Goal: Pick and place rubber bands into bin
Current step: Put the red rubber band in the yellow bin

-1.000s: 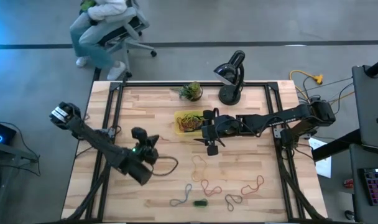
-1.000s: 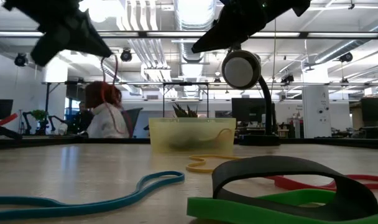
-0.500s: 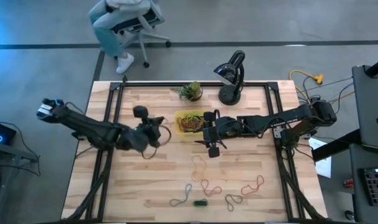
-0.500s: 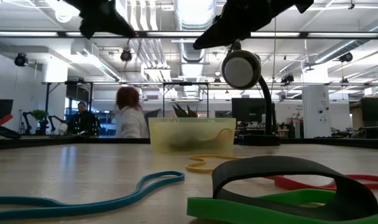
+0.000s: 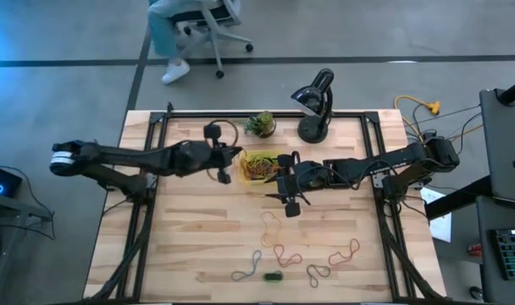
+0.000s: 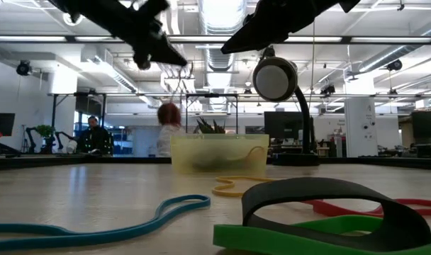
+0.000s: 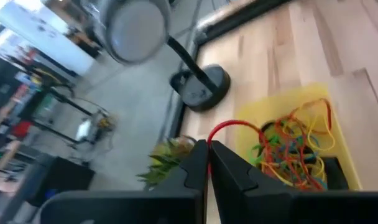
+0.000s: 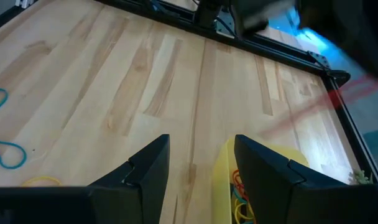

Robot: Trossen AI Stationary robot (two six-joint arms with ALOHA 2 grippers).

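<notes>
A: Jaws first. Left gripper is pinched tight on a thin red rubber band; in the left wrist view the loop arcs up from between the clamped fingers. Right gripper stands with its fingers spread apart, nothing between them.

B: Positions?

A: High view: left arm stretched across from the table's left edge, its gripper just beside the left end of the bin. The right arm reaches in from the right, its gripper at the near edge of the bin, above the table.

B: Bin contents?

A: A tangle of rubber bands, red, yellow, green and some blue, piled inside the yellow tray. In the low view one yellow loop shows through its translucent wall.

B: What lies loose on the table?

A: Several bands near the front edge: a yellow one closest to the bin, then a red one, a blue-grey one, a small green one and a dark one. Low view has the large dark ring resting over a green band.

B: Other items?

A: Small potted plant and a black desk lamp at the far edge. A person on a chair is beyond the table.
</notes>
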